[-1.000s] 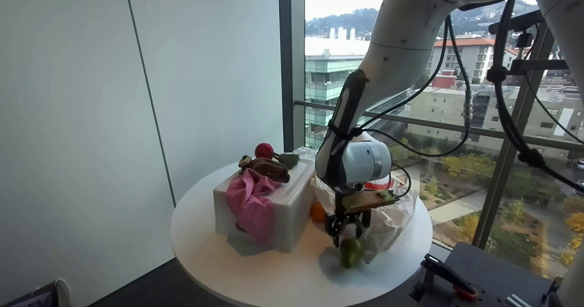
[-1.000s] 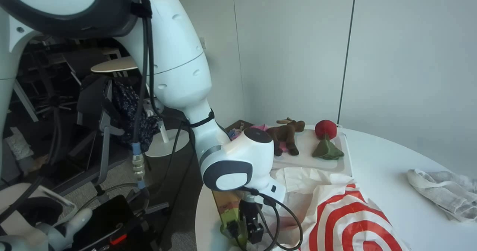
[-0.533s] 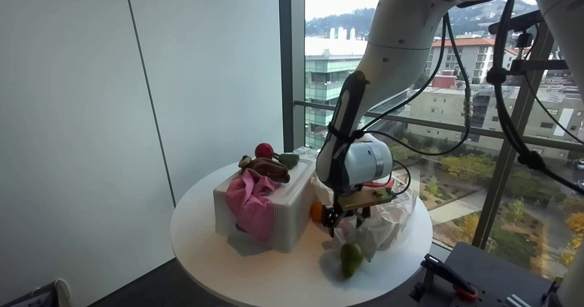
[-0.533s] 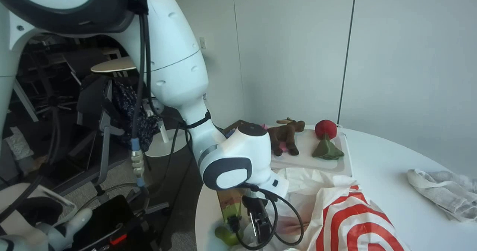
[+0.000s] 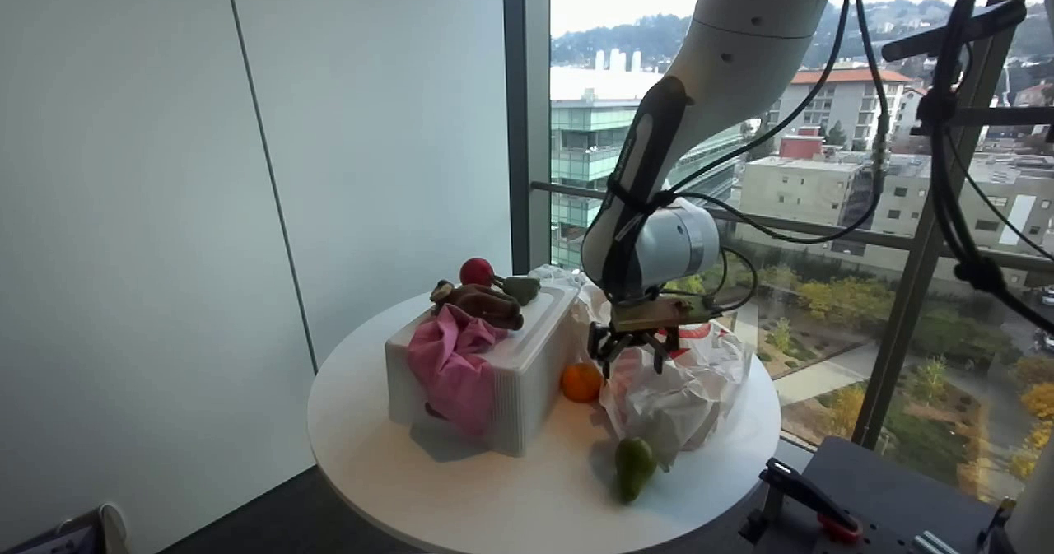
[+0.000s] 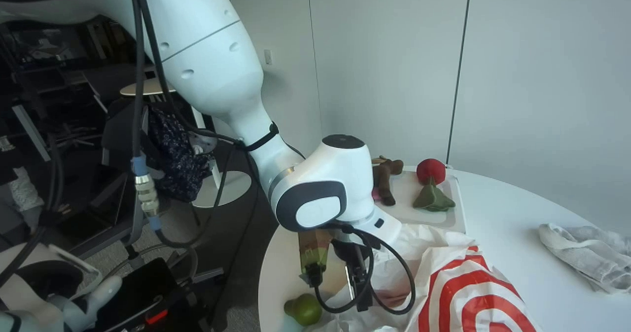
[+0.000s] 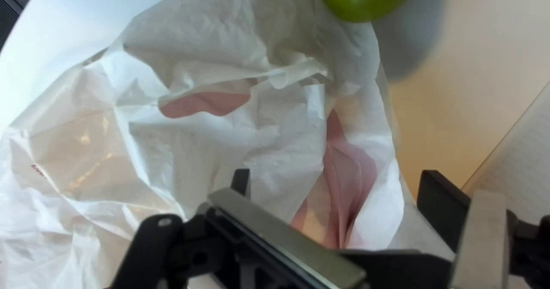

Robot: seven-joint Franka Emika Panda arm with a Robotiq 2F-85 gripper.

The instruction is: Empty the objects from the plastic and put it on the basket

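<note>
White plastic point(image 5: 671, 410) lies beneath the end effector point(image 5: 632, 370).

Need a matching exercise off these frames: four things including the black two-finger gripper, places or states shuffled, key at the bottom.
Things
1. green pear-shaped fruit
2. round orange fruit
3. crumpled pink fabric
4. black two-finger gripper

Places and states
a. between the white rectangular box and the crinkled white plastic bag
b. draped over the box's top edge
c. above the bag, jaws apart, holding nothing
d. at the bag's edge, away from the box

Pairs: 1-d; 2-a; 3-b; 4-c
</note>
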